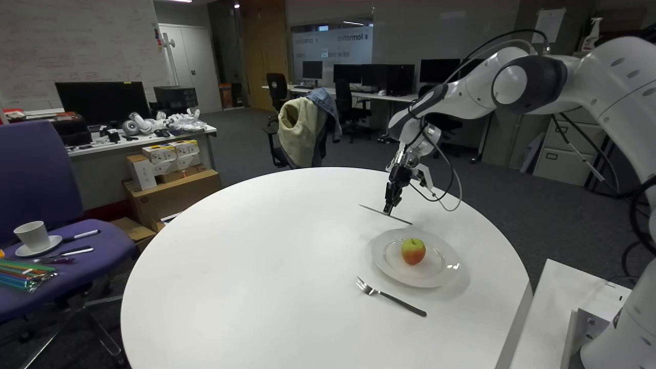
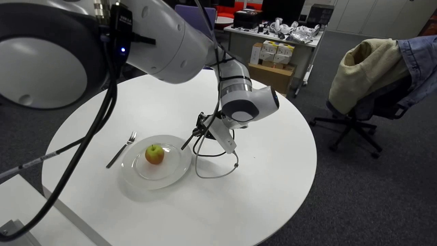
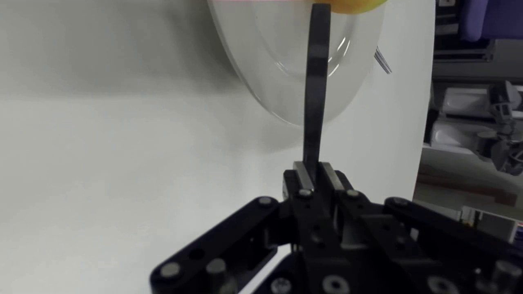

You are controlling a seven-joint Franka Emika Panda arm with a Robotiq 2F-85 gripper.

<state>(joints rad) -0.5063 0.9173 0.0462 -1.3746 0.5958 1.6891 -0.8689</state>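
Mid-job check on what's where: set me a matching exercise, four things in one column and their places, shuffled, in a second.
Things:
1. apple
2. cup
3. fork
4. dark utensil

Places:
A. clamped in the gripper
B. on the plate
C. on a saucer
D. on the table, beside the plate

Pairs: 1-B, 2-C, 3-D, 4-A

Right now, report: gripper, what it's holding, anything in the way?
Gripper shut on thin, dark utensil. Possible obstacle: plate bearing apple, near utensil's end. Fork on plate's far side.
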